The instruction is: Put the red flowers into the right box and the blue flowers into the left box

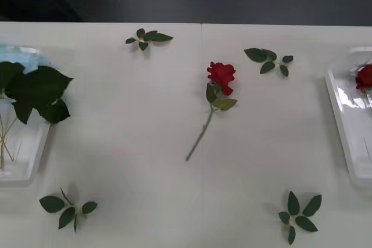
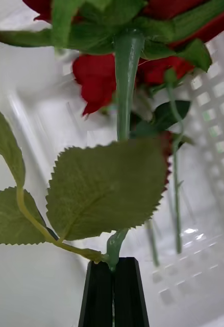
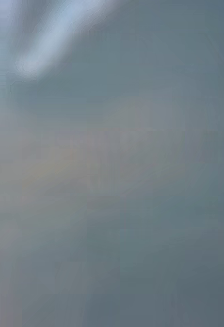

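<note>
One red rose (image 1: 221, 76) is lying mid-table, bloom far, stem trailing near-left. Another red bloom (image 1: 364, 77) is sitting in the white right box (image 1: 343, 121) at the right edge. The pale-blue flowers (image 1: 17, 56) with dark leaves are resting in the left box (image 1: 32, 158) at the left edge.

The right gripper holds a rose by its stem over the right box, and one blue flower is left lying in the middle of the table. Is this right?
Not quite. The flower lying mid-table is a red rose, not a blue one, as the front view shows. The right gripper does grip a rose stem over the right box.
</note>
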Controlling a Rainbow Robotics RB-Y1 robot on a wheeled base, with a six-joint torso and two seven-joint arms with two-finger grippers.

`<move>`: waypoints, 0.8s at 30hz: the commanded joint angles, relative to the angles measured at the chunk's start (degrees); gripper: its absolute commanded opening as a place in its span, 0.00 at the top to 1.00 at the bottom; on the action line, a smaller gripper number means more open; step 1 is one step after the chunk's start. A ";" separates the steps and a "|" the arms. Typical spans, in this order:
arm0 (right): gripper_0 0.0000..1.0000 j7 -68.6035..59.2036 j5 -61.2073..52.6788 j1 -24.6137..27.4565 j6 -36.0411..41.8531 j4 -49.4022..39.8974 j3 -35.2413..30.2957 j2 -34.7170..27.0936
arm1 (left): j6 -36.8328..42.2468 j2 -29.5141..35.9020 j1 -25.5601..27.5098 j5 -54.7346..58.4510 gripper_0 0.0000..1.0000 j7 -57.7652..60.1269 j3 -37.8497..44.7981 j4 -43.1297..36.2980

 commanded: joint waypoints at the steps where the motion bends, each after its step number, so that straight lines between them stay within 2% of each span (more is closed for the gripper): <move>1: 1.00 2.61 2.38 1.91 -6.34 4.28 0.40 -3.70 | -4.51 0.16 2.64 -2.41 1.00 10.30 2.11 -0.68; 4: 1.00 3.40 4.40 2.17 -12.05 8.94 1.72 -5.72 | -9.16 0.16 3.26 -5.75 1.00 13.99 2.03 1.16; 9: 1.00 4.19 7.13 0.85 -19.17 15.35 4.88 -8.00 | -16.11 0.24 1.59 -8.38 1.00 15.66 2.11 8.90; 15: 1.00 5.16 11.00 -2.49 -22.42 19.84 8.22 -8.27 | -23.84 0.68 -1.58 -9.44 1.00 15.13 2.11 20.59; 21: 1.00 6.12 11.00 -3.63 -25.06 21.51 11.03 -8.53 | -30.35 2.27 -3.24 -8.91 1.00 14.17 0.53 28.76; 22: 0.89 6.30 11.00 -3.89 -25.59 21.77 11.65 -8.71 | -30.96 2.53 -3.60 -8.91 1.00 14.08 0.18 29.81; 23: 0.72 6.65 11.00 -3.98 -26.29 22.12 12.53 -9.06 | -31.75 2.88 -3.86 -8.91 1.00 13.99 0.00 31.13; 24: 0.61 6.83 11.00 -4.07 -26.82 22.30 13.05 -9.15 | -32.19 2.97 -4.04 -8.91 1.00 13.99 -0.08 31.84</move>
